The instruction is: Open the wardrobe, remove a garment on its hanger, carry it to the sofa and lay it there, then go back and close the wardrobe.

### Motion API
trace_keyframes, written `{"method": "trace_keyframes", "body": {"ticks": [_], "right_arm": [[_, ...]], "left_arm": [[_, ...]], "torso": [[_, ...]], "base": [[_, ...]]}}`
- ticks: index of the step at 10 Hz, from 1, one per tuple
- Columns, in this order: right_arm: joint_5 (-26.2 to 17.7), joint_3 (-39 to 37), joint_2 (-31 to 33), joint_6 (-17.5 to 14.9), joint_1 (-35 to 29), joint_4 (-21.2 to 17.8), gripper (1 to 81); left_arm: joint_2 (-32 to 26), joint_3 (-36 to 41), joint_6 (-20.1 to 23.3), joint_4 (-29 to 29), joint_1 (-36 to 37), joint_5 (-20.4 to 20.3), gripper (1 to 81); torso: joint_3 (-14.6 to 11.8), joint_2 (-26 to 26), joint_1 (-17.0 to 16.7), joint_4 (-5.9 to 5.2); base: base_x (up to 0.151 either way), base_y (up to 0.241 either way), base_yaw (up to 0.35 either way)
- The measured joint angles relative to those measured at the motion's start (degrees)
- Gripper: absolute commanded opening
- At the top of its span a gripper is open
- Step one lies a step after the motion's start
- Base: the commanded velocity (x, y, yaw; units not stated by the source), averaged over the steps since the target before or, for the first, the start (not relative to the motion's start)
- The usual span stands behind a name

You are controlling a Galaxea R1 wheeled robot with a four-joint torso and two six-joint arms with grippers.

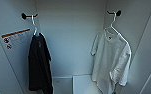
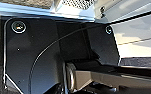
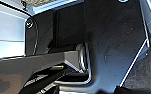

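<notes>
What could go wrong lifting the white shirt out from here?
The hanger hooks over a small dark peg high on the wardrobe's right wall; pulling outward without lifting may snag it. The white T-shirt hangs against that wall, leaving little room. A black T-shirt opposite could be grabbed by mistake.

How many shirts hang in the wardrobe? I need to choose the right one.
2. A black T-shirt hangs from the left peg, and the white T-shirt hangs on its hanger from the right peg.
</notes>
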State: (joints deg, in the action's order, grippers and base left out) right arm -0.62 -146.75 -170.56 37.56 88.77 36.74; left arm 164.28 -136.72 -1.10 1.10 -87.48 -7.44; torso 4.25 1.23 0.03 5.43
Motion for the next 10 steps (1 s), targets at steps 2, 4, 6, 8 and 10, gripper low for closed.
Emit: {"method": "trace_keyframes", "body": {"ticks": [2,4,6,8,10], "right_arm": [[0.0,0.0,0.0,0.0,0.1,0.0,81.1],[0.0,0.0,0.0,0.0,0.5,0.0,81.1],[-0.2,0.0,0.0,0.0,0.8,0.0,81.1],[0.0,0.0,0.0,0.0,0.7,-0.1,81.1],[0.2,-0.4,-0.1,0.0,0.7,-0.1,81.1]], "left_arm": [[0.0,0.0,0.0,0.0,1.3,-0.1,81.1],[0.0,0.0,0.0,0.0,1.9,0.0,81.1],[-0.1,0.2,0.0,0.0,2.9,0.3,81.1],[-1.3,2.2,0.0,0.0,5.2,1.6,81.1],[-4.1,7.1,0.0,0.0,9.3,4.2,81.1]], "torso": [[-1.2,0.0,0.0,3.43],[-2.3,0.0,0.0,6.72],[-2.7,0.0,-0.1,7.79],[-2.7,0.0,-0.1,7.79],[-2.7,0.0,-0.1,7.79]], "base": [[0.0,0.0,0.0],[0.0,0.0,0.0],[0.0,0.0,0.0],[0.0,0.0,0.0],[0.0,0.0,0.0]]}}
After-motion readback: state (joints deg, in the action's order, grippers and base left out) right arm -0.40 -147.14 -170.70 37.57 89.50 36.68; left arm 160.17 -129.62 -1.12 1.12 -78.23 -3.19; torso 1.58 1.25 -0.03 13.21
